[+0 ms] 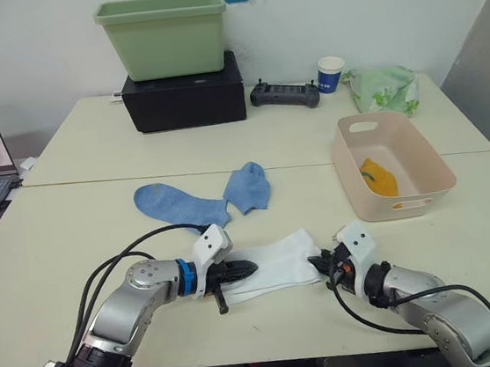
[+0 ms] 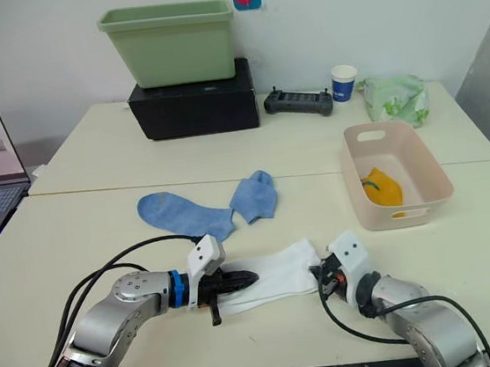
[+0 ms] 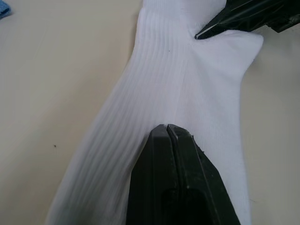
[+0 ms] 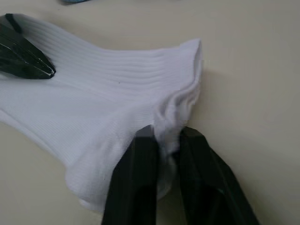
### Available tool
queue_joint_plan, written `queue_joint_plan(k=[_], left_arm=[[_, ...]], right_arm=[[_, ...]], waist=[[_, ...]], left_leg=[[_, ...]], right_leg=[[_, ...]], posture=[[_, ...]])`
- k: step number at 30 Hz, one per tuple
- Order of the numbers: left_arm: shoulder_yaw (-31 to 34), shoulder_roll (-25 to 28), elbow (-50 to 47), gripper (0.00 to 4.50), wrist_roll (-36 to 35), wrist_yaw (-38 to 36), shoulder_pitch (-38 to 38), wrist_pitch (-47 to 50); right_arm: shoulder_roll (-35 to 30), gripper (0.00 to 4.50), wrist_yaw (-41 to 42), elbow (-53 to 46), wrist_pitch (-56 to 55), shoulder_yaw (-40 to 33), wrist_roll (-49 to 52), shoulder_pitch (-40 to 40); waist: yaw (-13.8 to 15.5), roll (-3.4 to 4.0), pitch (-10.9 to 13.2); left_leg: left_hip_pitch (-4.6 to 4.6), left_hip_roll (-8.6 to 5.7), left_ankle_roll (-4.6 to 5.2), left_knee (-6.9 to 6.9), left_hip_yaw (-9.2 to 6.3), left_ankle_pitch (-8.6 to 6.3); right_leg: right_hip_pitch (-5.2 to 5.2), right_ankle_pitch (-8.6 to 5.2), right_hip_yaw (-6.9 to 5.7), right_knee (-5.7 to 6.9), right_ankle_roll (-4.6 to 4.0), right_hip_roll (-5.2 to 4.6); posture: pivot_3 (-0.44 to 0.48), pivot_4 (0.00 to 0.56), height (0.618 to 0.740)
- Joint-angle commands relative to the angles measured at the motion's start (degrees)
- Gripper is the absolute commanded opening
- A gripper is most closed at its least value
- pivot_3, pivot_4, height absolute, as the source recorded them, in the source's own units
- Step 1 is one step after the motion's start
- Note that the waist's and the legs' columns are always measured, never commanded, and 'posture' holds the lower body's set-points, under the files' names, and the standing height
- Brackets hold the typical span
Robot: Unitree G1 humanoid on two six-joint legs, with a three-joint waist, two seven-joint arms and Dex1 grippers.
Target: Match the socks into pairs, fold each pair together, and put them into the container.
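The white socks (image 1: 276,264) lie flat near the table's (image 1: 73,230) near edge, with the left gripper (image 1: 242,270) pressed on their left end, fingers closed together, and the right gripper (image 4: 164,140) pinching a fold of fabric at their right end. Two blue socks (image 1: 202,197) lie just beyond them, and the pink tub (image 1: 429,167) to the right holds a yellow sock (image 1: 379,177)
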Motion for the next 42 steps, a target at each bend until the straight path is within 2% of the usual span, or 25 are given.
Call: queue_joint_plan(k=[1, 7, 11, 15, 18, 22, 24, 26, 32, 39, 42], left_arm=[[-0.1, -1.4, -1.7, 0.0, 0.0, 0.8, -1.1, 1.2], [-2.8, -7.0, -0.4, 0.0, 1.5, 2.9, -5.7, 2.4], [-4.8, -9.1, 4.3, 0.0, 4.0, 3.4, -7.3, 1.3], [-6.1, -9.5, 7.1, 0.0, 6.7, 2.8, -7.1, -2.7], [-2.5, -7.8, 2.0, 0.0, 4.3, 2.3, -6.3, -1.9], [1.8, -1.8, -7.3, 0.0, -0.6, -0.5, -3.6, 3.2], [2.9, 2.3, -9.8, 0.0, -1.1, -2.2, -0.7, 4.1], [2.9, 4.3, -10.2, 0.0, -0.6, -2.6, 0.9, 4.0], [2.4, 2.2, -1.4, 0.0, 2.8, 1.0, 3.7, 0.7], [2.8, 2.3, -2.3, 0.0, 2.0, 0.3, 5.6, -0.1], [4.1, 2.7, -3.1, 0.0, 1.6, 0.2, 6.6, -0.4]], right_arm=[[-0.9, 0.05, 0.6, -2.0, 0.9, -4.2, 2.0, -0.7], [-0.8, 0.05, 2.4, -4.7, 8.4, -12.9, 12.0, -4.1], [-1.5, 0.05, 2.9, -6.8, 13.7, -14.7, 18.1, -7.3], [1.4, 0.05, 1.3, -6.7, 19.4, -14.2, 24.6, -12.6], [2.1, 0.05, 0.6, -6.0, 21.0, -12.8, 25.7, -14.1], [2.3, 0.05, 0.5, -5.0, 21.6, -11.1, 26.2, -15.2], [2.4, 0.05, 1.0, -4.7, 21.9, -10.0, 26.6, -16.2], [2.3, 0.05, 1.3, -4.3, 22.1, -9.4, 27.0, -16.8], [4.3, 0.05, 1.6, -0.5, 21.7, -2.1, 25.7, -21.5], [9.6, 0.05, 1.7, 10.7, 16.0, 9.1, 18.1, -26.5], [10.8, 0.05, 2.2, 13.5, 13.9, 10.9, 15.6, -27.1]], waist=[[0.0, 0.01, 0.0], [0.2, 0.0, 0.0], [-0.1, 0.02, 0.0], [-0.1, 0.04, 0.0], [0.0, 0.03, 0.0], [0.0, 0.04, 0.0], [-0.1, 0.06, 0.0], [-0.2, 0.1, 0.1], [-0.1, 0.08, 0.1], [-0.1, 0.11, 0.0], [-0.2, 0.11, 0.0]], left_leg=[[0.0, 0.0, 0.0, 0.0, 0.0, 0.0], [-0.1, -0.06, 0.0, 0.1, 0.0, 0.0], [-0.05, 0.04, 0.01, 0.04, -0.08, 0.0], [-0.02, 0.05, 0.03, 0.07, -0.11, 0.01], [-0.03, 0.04, 0.03, 0.07, -0.11, 0.01], [-0.17, 0.06, 0.03, 0.04, -0.08, 0.01], [-0.16, 0.08, 0.03, 0.03, -0.07, 0.01], [-0.12, 0.09, 0.03, 0.04, -0.04, 0.01], [-0.15, 0.08, 0.03, 0.05, -0.02, 0.01], [-0.11, 0.08, 0.04, 0.05, 0.01, 0.01], [-0.12, 0.1, 0.04, 0.02, 0.01, 0.01]], right_leg=[[0.0, 0.0, 0.0, 0.0, 0.0, 0.0], [0.0, 0.02, 0.0, -0.02, 0.04, -0.03], [-0.02, 0.02, 0.0, 0.0, 0.02, 0.13], [-0.05, 0.02, 0.01, 0.13, 0.01, 0.18], [-0.04, 0.01, 0.01, 0.14, 0.01, 0.17], [-0.24, 0.0, 0.04, 0.18, 0.0, 0.17], [-0.27, -0.01, 0.04, 0.23, -0.02, 0.17], [-0.29, -0.01, 0.06, 0.28, -0.03, 0.17], [-0.3, -0.02, 0.03, 0.27, -0.04, 0.15], [-0.29, -0.02, 0.06, 0.28, -0.04, 0.13], [-0.32, -0.03, 0.05, 0.29, -0.06, 0.14]], posture=[[0.0, 0.15, 0.73], [0.0, 0.15, 0.73], [0.0, 0.15, 0.73], [0.0, 0.15, 0.73], [0.0, 0.15, 0.73], [0.0, 0.15, 0.73], [0.0, 0.15, 0.73], [0.0, 0.15, 0.73], [0.0, 0.15, 0.73], [0.0, 0.15, 0.73], [0.0, 0.15, 0.73]])
